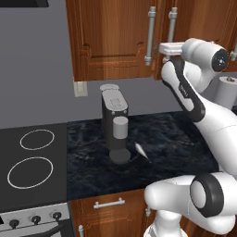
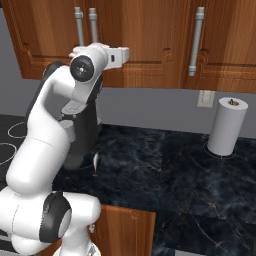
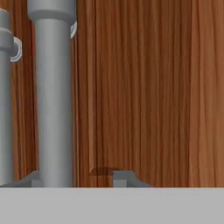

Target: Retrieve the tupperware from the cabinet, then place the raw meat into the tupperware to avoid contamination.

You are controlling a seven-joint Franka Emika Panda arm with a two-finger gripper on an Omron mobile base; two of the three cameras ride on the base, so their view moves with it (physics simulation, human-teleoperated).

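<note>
The cabinet point(image 1: 111, 37) point(image 2: 150, 35) hangs above the counter with its doors closed, so the tupperware is hidden. My gripper point(image 1: 162, 47) point(image 2: 125, 54) point(image 3: 78, 179) is raised to the door front at a vertical silver handle point(image 1: 172, 25) point(image 2: 93, 25) point(image 3: 53, 100). The handle runs between the jaws, close against the left fingertip point(image 3: 30, 180), with a gap to the right fingertip point(image 3: 124, 177). The jaws stand open around it. The raw meat point(image 1: 140, 149) point(image 2: 95, 161), a pale sliver, lies on the dark counter beside the coffee machine.
A dark coffee machine point(image 1: 114, 120) point(image 2: 82, 135) stands on the counter below the cabinet. A white paper-towel roll point(image 1: 227, 90) point(image 2: 227, 125) stands to the right. The stove top point(image 1: 30, 162) lies left. A neighbouring door handle point(image 1: 149, 34) point(image 3: 5, 100) runs just beside.
</note>
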